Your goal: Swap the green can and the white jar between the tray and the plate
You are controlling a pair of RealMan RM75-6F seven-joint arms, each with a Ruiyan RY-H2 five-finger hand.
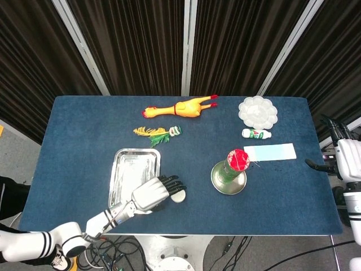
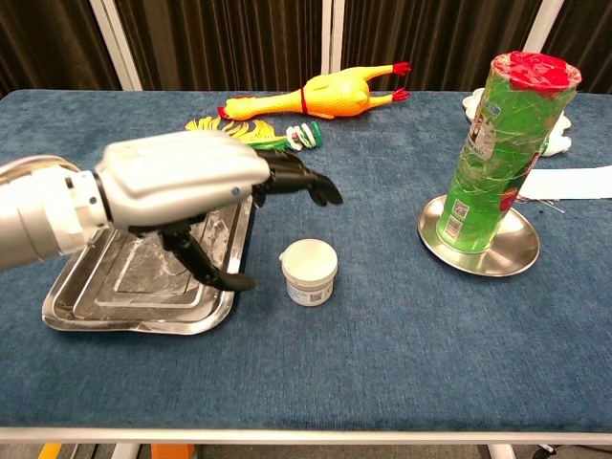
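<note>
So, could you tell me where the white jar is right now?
The white jar stands on the blue table, just right of the tray, left of the plate, with the left hand beside it.

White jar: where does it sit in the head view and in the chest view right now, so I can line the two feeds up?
Head view: white jar low and just left of centre, on the cloth beside the tray's right edge, at the left hand's fingertips.
Chest view: white jar near centre, right of the tray, with the left hand spread above and left of it.
Shared landmark: green can standing on the plate.
</note>
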